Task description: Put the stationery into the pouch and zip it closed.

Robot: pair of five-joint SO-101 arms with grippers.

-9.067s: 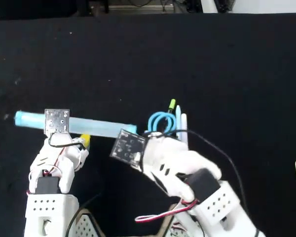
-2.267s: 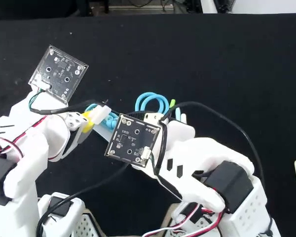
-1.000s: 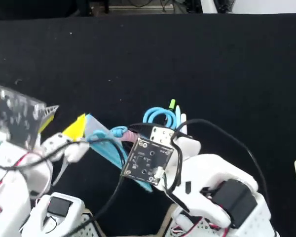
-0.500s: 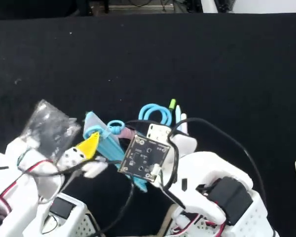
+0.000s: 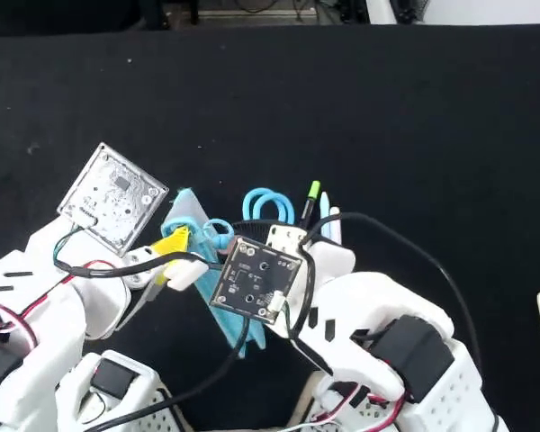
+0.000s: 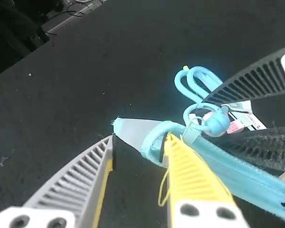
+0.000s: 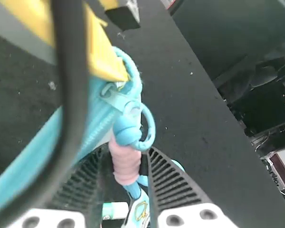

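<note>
Left claw: part open, with the end of the pale blue pouch at its yellow fingertip and the grey finger standing off. We judge it not to be gripping that end yet. The yellow finger lies against the pouch's zip side.

Right claw: black ribbed fingers closed on the pink pull tag, which hangs from a blue ring at the pouch's zip.

We place the pouch between the two arms, near the worktop edge where the arms stand, left of that edge's middle. It runs slantwise from the left claw back under the right arm's camera board. Its end at the left claw appears raised off the worktop. We cannot tell how far the zip is open.

Stationery lies on the worktop just beyond the right claw:
- green-tipped pen
- pale blue pen
- white pen

The three pens lie close together and roughly parallel, beside the pull tag's blue cord loops on the side toward the right edge.
</note>
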